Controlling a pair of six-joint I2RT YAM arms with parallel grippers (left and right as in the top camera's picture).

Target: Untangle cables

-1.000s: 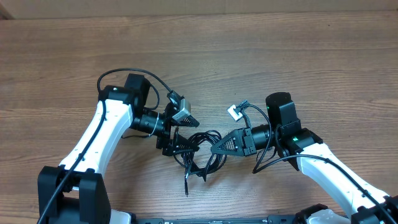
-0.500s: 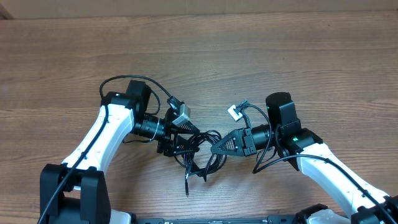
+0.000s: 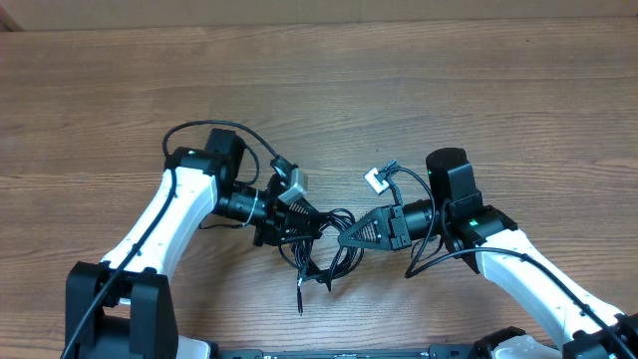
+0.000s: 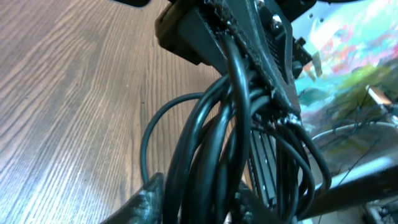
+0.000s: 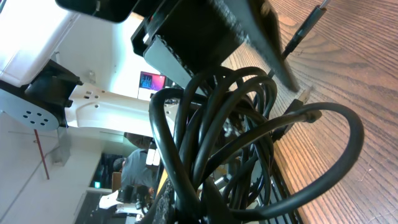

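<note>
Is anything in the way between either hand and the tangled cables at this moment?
Nothing visible stands in the way. The cables sit directly between the two hands. Strands run between the fingers of the left hand, and the right hand is shut on the opposite side of the bundle.

The left arm (image 3: 167,214) and right arm (image 3: 523,261) had white shells, black joints and black bases. Thick black wires (image 3: 251,136) looped off each wrist. The left end effector (image 3: 297,230) was black, beside a grey camera block (image 3: 291,183); the right arm bore a small green light (image 3: 477,221) and a white connector (image 3: 376,179).
</note>
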